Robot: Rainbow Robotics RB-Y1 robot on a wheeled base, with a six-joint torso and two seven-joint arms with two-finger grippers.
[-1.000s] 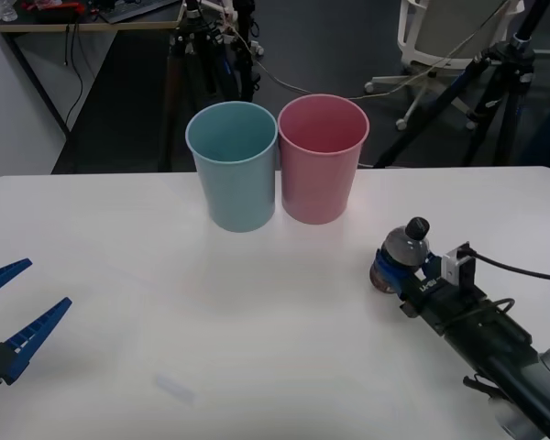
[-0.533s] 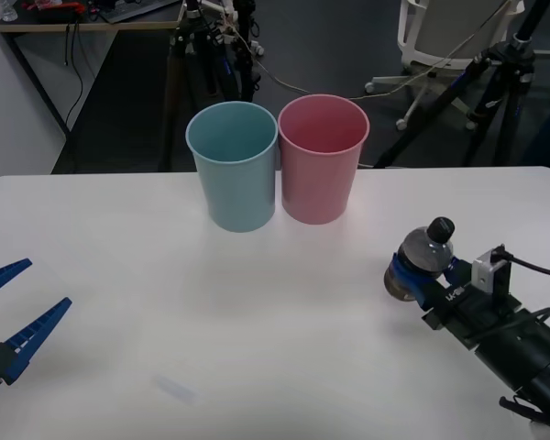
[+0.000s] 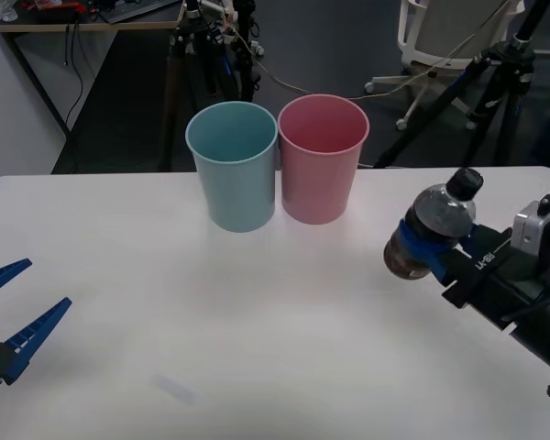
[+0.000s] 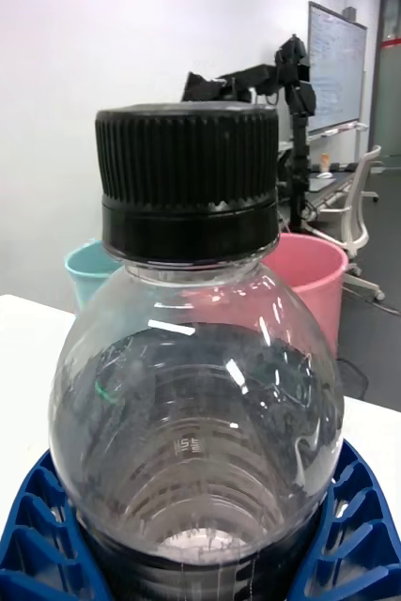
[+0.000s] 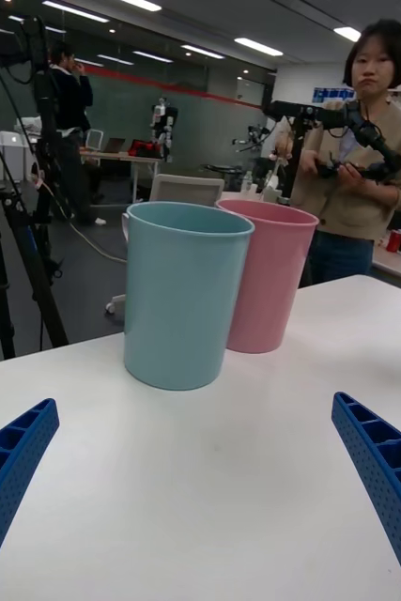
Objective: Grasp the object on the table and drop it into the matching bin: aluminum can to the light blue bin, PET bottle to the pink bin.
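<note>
**Right gripper clamped on PET bottle, raised off the bench**

Right gripper (image 3: pixel 433 246) grips the PET bottle (image 3: pixel 433 233) around its lower body, over the dark label; the blue ribbed fingers (image 4: pixel 360 526) wrap both sides of the bottle (image 4: pixel 195 413) in the right wrist view. The bottle is tilted, black cap pointing toward 1 o'clock, and sits clear of the bench (image 3: pixel 257 330) surface at the right side of the front view.

The pink bin (image 3: pixel 322 158) stands upright at about 10 o'clock from the bottle, apart from it. The light blue bin (image 3: pixel 233 165) stands just beside the pink bin on its 9 o'clock side, rims nearly touching.

Left gripper (image 3: pixel 5 312) rests at the bench's left edge, at 8 o'clock from the bins, fingers spread wide with nothing between them.
</note>
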